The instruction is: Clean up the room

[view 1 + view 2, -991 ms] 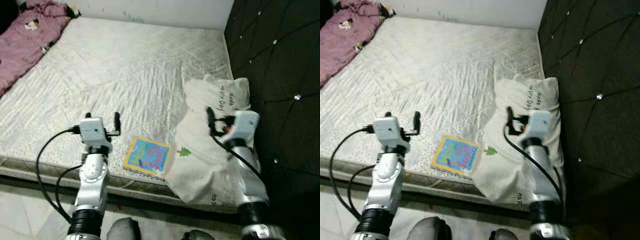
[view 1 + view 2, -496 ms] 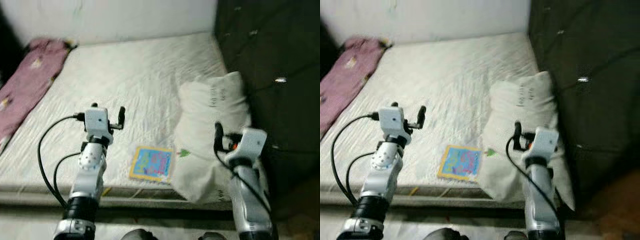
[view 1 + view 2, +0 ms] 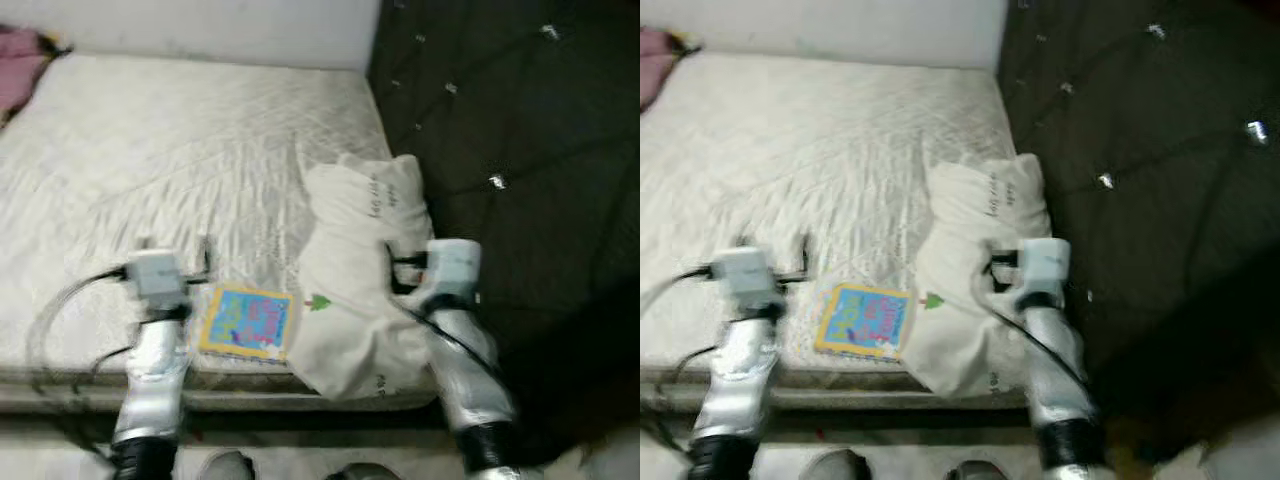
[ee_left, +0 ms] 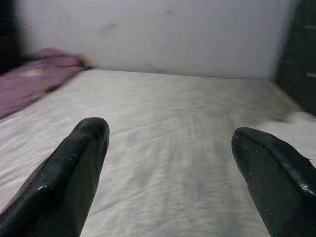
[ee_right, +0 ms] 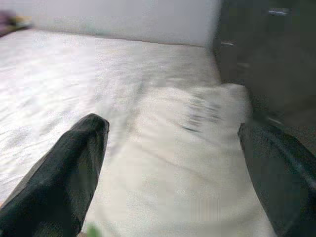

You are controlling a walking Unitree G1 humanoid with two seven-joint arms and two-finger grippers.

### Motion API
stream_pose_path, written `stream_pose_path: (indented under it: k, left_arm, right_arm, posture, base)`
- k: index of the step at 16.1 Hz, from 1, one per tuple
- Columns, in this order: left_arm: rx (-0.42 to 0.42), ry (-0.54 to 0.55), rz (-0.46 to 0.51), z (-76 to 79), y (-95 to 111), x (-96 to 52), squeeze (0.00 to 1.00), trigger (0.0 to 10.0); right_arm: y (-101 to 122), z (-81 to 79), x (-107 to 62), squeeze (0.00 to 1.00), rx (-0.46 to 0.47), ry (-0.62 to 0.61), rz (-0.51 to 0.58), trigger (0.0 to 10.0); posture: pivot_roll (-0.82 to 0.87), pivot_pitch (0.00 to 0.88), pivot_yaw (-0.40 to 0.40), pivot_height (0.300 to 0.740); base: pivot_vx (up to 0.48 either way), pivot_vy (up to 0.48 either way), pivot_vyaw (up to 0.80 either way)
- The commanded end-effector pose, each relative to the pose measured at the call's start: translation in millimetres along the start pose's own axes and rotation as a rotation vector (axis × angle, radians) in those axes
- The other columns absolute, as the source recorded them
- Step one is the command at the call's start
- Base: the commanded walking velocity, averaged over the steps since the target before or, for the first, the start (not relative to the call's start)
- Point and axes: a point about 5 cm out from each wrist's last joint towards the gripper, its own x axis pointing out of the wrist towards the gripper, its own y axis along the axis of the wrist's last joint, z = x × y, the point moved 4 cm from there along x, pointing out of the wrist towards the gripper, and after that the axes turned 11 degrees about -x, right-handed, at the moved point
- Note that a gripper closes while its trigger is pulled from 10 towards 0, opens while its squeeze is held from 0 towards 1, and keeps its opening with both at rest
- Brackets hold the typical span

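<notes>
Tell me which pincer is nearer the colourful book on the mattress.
Left. The left pincer hovers just beside the book, at its far corner. The right pincer is over the white pillow, across from it.

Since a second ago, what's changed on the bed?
Mostly the camera: the view swung right, so more of the dark tufted headboard shows and the pink blanket sits at the frame's edge. The colourful picture book and white printed pillow kept their places on the white quilted mattress. Left pincer and right pincer stay open, holding nothing.
</notes>
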Motion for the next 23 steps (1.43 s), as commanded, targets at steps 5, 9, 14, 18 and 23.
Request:
stream_pose_path:
  k: [5,9,14,18,23]
  left_arm:
    - [-0.004,0.042,0.006,-8.1,2.8,-3.4,0.0,10.0]
    - [-0.023,-0.04,-0.036,14.2,-3.0,12.5,0.0,10.0]
    - [-0.074,-0.119,-0.049,32.5,-4.6,15.8,0.0,10.0]
    - [-0.115,-0.09,-0.048,33.6,-3.7,16.1,0.0,10.0]
    - [-0.122,-0.095,-0.063,27.6,-3.2,9.4,0.0,10.0]
  right_arm:
    - [2.5,11.2,8.6,0.0,-0.007,-0.039,0.019,10.0]
    - [9.1,14.7,12.1,0.0,0.012,-0.107,0.053,10.0]
    - [10.3,25.9,-2.2,0.0,-0.054,-0.107,0.071,10.0]
    - [6.5,23.7,-3.7,0.0,-0.044,-0.108,0.054,10.0]
    - [5.4,25.4,0.8,0.0,-0.027,-0.107,0.047,10.0]
  posture:
    - [0.14,0.0,-0.059,0.74]
    - [0.04,0.0,0.014,0.74]
    - [-0.04,0.0,0.014,0.74]
    - [-0.03,0.0,0.019,0.74]
    - [0.01,0.0,0.02,0.74]
  base:
    - [0.0,0.0,0.0]
    - [0.0,0.0,-0.55]
    - [0.0,0.0,-0.8]
    - [0.0,0.0,-0.8]
    - [0.0,0.0,-0.32]
